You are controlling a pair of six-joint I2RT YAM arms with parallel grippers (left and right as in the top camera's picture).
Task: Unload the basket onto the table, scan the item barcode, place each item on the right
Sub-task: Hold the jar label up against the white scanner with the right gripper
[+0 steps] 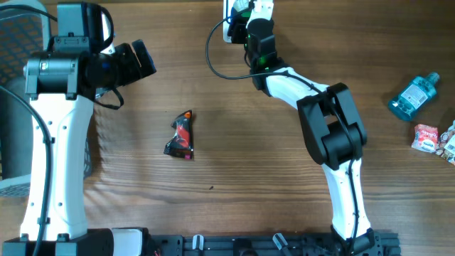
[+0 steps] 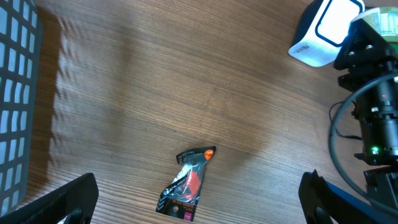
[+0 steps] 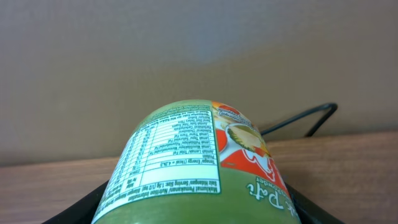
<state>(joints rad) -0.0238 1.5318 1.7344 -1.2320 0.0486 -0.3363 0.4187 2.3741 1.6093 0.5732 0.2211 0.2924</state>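
- The green container sat clamped in my right gripper, jaws partway apart around its body. Its long axis pointed away from the wrist, just beside the white scanner.
- My left gripper hung wide apart and empty, well away, above the pouch.

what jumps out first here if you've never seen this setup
A green container with a nutrition label fills the right wrist view, held in the right gripper beside the white scanner at the far side of the table. A black and red packet lies near the middle.
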